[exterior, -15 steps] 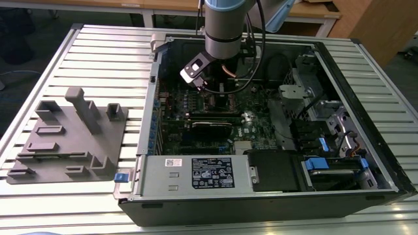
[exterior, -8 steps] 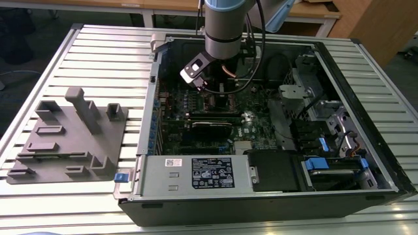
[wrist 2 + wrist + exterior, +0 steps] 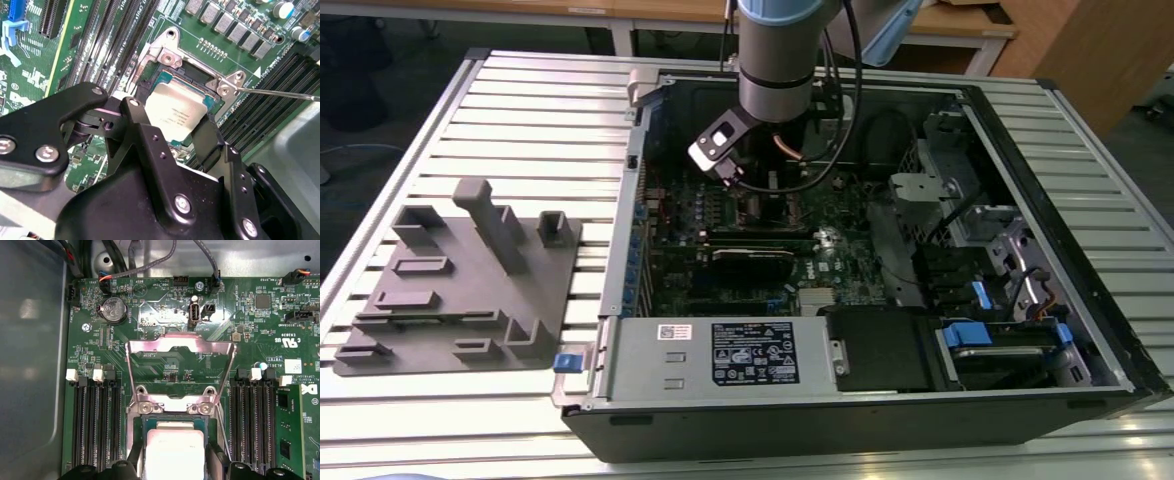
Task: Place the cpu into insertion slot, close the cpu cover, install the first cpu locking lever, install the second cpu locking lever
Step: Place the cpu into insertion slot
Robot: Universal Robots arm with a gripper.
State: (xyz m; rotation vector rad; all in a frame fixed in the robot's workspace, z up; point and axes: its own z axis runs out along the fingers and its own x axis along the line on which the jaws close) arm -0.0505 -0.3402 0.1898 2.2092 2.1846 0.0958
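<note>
The cpu (image 3: pixel 176 111) is a silver-topped square chip lying level in the insertion slot (image 3: pixel 199 75), which green board surrounds. My gripper (image 3: pixel 170 120) is over it, and its black fingers (image 3: pixel 134 114) stand part open beside two opposite edges of the chip. In the first wrist view the cpu (image 3: pixel 175 447) sits between the same fingers (image 3: pixel 216 462), with the slot's rim (image 3: pixel 172 407) just beyond. The cpu cover (image 3: pixel 180 346), a silvery frame with a big window, stands swung open behind the slot. A thin wire locking lever (image 3: pixel 280 92) sticks out sideways. In the exterior view my gripper (image 3: pixel 750 190) reaches down into the open computer case.
Rows of black memory slots (image 3: pixel 95 425) flank the socket on both sides. Cables (image 3: pixel 847 120) hang beside the arm inside the case. The power supply box (image 3: pixel 720 355) fills the case's near side. A grey fixture block (image 3: pixel 460 275) lies on the table at the exterior view's left.
</note>
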